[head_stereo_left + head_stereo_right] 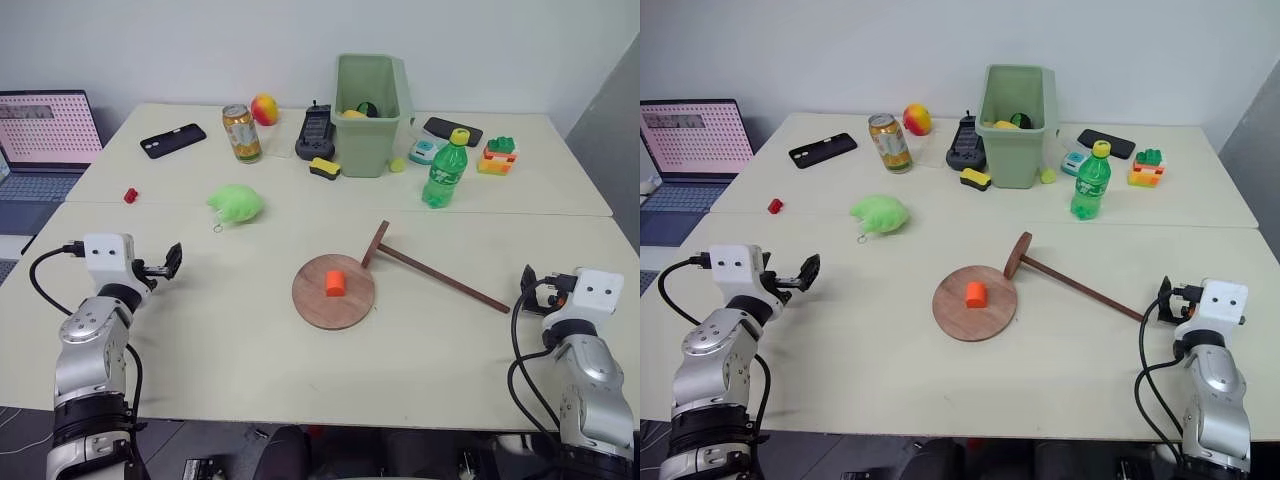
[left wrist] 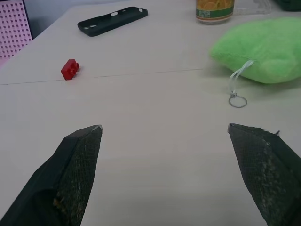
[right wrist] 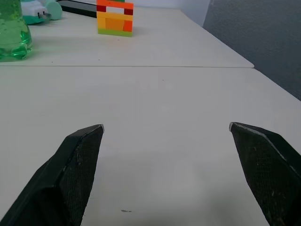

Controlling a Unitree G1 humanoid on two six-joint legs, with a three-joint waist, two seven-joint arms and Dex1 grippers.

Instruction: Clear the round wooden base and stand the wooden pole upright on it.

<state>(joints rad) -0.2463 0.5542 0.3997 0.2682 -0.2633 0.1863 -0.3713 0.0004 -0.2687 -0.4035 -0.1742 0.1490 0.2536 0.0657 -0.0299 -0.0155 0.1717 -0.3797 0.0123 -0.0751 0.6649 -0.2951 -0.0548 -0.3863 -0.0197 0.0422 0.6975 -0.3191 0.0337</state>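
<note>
Mid-table (image 1: 200,350): round wooden base (image 1: 315,300) blocked by orange block (image 1: 334,283), so not yet cleared. At its 2 o'clock, wooden pole (image 1: 445,277) lying flat, disc end touching. Left gripper (image 1: 170,262) and right gripper (image 1: 527,283) wide apart, fingers open, empty.

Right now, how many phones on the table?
2 flat ones: a black phone at the far left near the laptop, another dark phone behind the green bottle. The bin's contents are partly hidden.
</note>
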